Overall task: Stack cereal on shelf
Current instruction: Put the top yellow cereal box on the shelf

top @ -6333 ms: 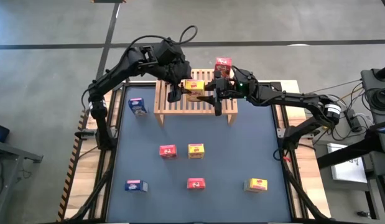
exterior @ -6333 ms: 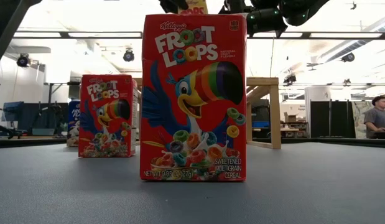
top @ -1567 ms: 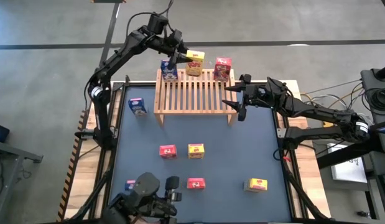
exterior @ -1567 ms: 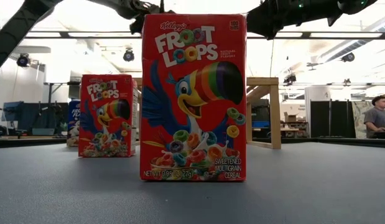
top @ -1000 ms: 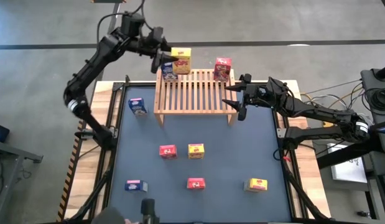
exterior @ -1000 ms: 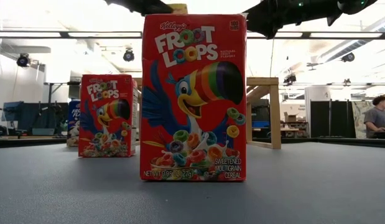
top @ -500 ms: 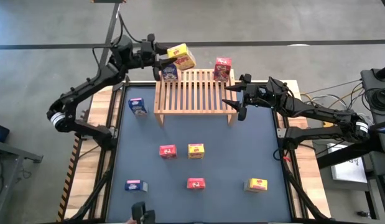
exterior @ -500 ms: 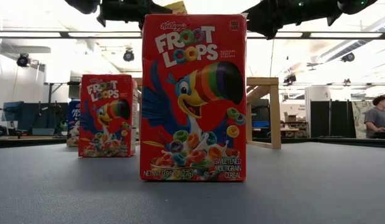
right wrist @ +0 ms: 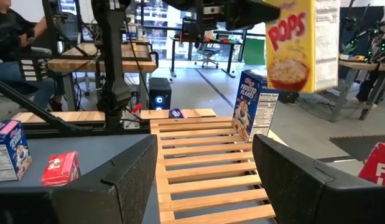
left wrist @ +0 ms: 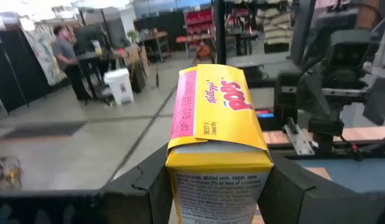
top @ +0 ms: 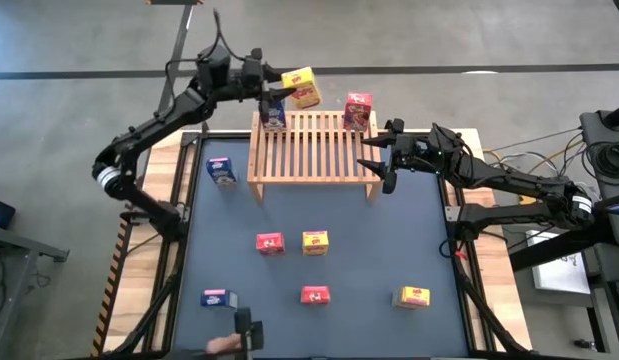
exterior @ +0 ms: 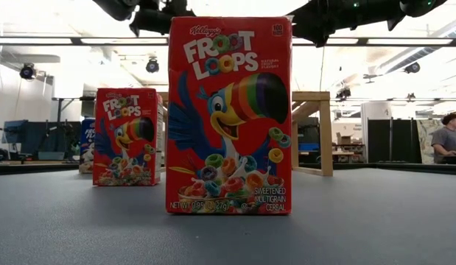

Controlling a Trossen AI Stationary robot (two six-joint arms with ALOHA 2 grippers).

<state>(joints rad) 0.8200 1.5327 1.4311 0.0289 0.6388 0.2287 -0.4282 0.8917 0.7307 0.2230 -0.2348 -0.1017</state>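
Observation:
My left gripper (top: 279,88) is shut on a yellow cereal box (top: 302,88), held in the air over the far left end of the wooden shelf (top: 312,150). A blue box (top: 274,115) stands on the slats below it, and a red box (top: 358,110) stands at the far right. In the right wrist view the yellow box (right wrist: 301,40) hangs above the blue box (right wrist: 254,112). My right gripper (top: 374,162) waits open at the shelf's right end, touching nothing. My left gripper pinches the yellow box between its two fingers (left wrist: 142,186), one on each of two opposite faces (left wrist: 180,180). The fingers come level from the table's left. The box is lifted clear above the shelf, slightly tilted, its top (left wrist: 211,102) showing in the wrist view.
Six more boxes lie on the dark mat: blue (top: 221,170), red (top: 270,242), yellow (top: 315,241), blue (top: 219,298), red (top: 315,295), yellow (top: 414,296). A person's hand with a dark thing (top: 241,338) shows at the near edge. The red box (exterior: 229,114) fills the low view.
My left arm has swung its elbow about and risen a little, carrying the yellow box slightly toward the table's right over the shelf's far left end. The box has tipped from square to tilted in the hold. The grip has closed on it.

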